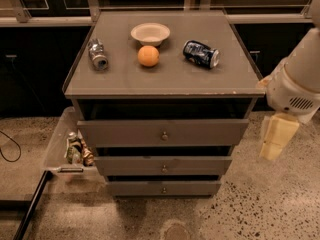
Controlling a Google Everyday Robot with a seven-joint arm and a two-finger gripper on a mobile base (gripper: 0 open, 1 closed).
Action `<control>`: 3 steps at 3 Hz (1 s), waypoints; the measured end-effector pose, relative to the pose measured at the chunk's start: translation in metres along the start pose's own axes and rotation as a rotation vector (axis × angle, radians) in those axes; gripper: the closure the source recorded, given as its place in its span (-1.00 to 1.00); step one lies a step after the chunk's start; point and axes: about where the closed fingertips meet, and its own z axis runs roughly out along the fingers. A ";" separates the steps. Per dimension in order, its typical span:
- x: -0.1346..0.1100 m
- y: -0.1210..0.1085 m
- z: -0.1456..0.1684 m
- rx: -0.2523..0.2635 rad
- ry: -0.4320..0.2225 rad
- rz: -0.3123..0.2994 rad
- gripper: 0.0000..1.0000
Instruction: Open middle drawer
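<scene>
Middle drawer [200, 165] sits between the top and bottom fronts of the cabinet [165, 79], knob centred. Gripper [274, 146] hangs off the cabinet's right side, well apart from that drawer, touching nothing. Can't tell if it's spread or pressed together.

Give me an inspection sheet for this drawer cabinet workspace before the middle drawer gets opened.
Surface: grey cabinet top, flat, carrying four things.
Job's things: middle drawer looks shut; its round knob is untouched.
Clutter: white bowl, orange, silver can and blue can, both cans on their sides.
Grippers: gripper hangs right of the cabinet, apart from it.
Cables: dark cable on the floor, far left.
Surroundings: clear bin holding bottles left of the cabinet; speckled floor; dark units behind.
</scene>
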 end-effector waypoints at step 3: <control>0.050 0.012 0.158 -0.085 -0.085 -0.034 -1.00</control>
